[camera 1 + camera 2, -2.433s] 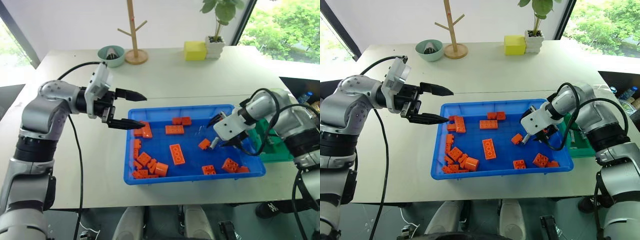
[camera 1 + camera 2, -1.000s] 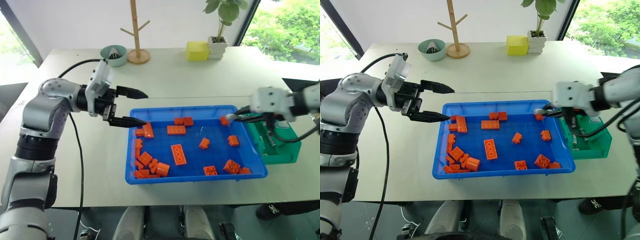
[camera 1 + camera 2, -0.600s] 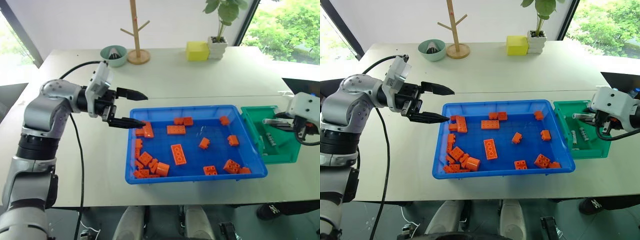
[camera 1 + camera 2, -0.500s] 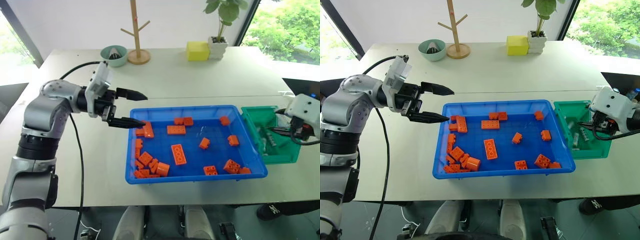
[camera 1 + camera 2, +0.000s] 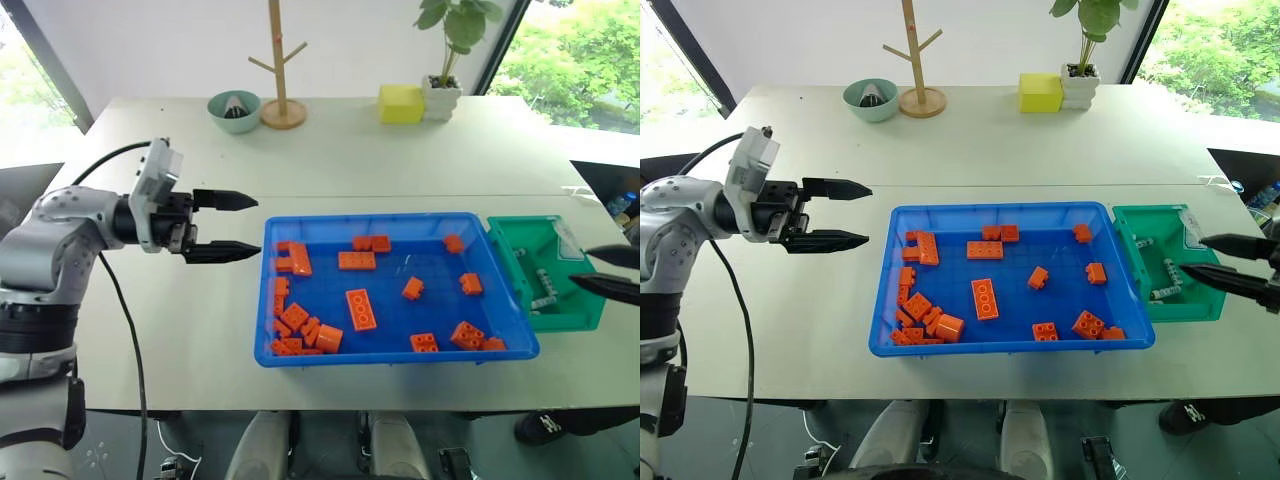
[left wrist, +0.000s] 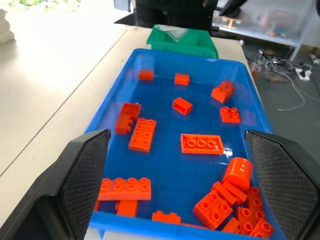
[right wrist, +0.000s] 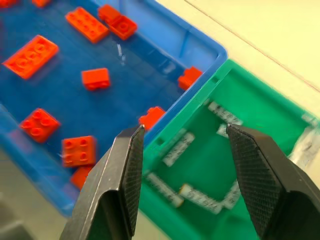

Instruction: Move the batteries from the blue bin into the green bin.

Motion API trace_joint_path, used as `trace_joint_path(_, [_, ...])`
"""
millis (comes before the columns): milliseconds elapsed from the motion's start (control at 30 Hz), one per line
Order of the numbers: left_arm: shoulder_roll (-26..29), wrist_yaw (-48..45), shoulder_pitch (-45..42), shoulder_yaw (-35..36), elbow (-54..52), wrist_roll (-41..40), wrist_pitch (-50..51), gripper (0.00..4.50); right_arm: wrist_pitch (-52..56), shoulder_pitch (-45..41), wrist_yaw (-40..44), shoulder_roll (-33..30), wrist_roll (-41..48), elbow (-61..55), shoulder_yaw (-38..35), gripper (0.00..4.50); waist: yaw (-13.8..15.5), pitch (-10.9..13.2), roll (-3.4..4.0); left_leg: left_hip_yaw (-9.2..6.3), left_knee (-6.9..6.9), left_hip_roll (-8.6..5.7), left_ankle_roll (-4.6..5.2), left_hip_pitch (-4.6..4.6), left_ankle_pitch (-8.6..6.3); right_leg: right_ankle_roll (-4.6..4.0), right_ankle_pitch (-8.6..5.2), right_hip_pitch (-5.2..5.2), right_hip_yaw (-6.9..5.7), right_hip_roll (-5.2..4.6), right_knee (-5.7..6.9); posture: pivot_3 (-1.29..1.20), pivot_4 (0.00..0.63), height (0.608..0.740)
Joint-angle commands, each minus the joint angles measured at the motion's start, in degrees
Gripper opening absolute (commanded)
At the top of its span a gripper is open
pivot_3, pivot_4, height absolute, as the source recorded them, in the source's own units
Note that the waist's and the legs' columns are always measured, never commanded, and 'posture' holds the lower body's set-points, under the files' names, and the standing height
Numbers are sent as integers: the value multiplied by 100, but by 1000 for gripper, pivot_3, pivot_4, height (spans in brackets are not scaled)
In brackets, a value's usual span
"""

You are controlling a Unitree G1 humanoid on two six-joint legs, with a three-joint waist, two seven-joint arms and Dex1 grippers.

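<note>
The blue bin (image 5: 370, 217) lies mid-table with several orange bricks (image 5: 359, 308) in it. Against its right end stands the green bin (image 5: 513, 232), and a few silvery batteries (image 5: 1165, 292) lie on its floor; the right wrist view shows them too, batteries (image 7: 179, 148). My right gripper (image 5: 582, 266) hangs open and empty at the green bin's right side, its fingers (image 7: 125, 170) spread over the bin. My left gripper (image 5: 259, 225) is open and empty, level, just left of the blue bin and pointing along it, with its fingers (image 6: 82, 170) wide apart.
At the table's far edge stand a pale teal bowl (image 5: 236, 110), a wooden branch stand (image 5: 283, 110), a yellow block (image 5: 400, 102) and a potted plant (image 5: 445, 90). A black cable (image 5: 120, 300) trails from my left arm. The table ends just right of the green bin.
My right gripper came from the blue bin's right rim over the green bin, opened, and drew back to the right. My left gripper pulled left, off the blue bin's rim.
</note>
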Motion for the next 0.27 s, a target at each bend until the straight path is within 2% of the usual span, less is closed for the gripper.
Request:
trace_joint_path(33, [149,105,130,312,-232,-199,78,4500,-73,258,106,128,215,-45,-371,2643,-2,0,0,0,0,0,0,0,0,0,0,0,0,0,-1,0,150,702])
trace_joint_path(267, [304,221,310,485,-125,-211,93,4500,-3,559,-26,438,610,-289,-417,2643,-4,0,0,1,-2,4,0,3,0,-1,0,1,1,0,-2,0,150,702])
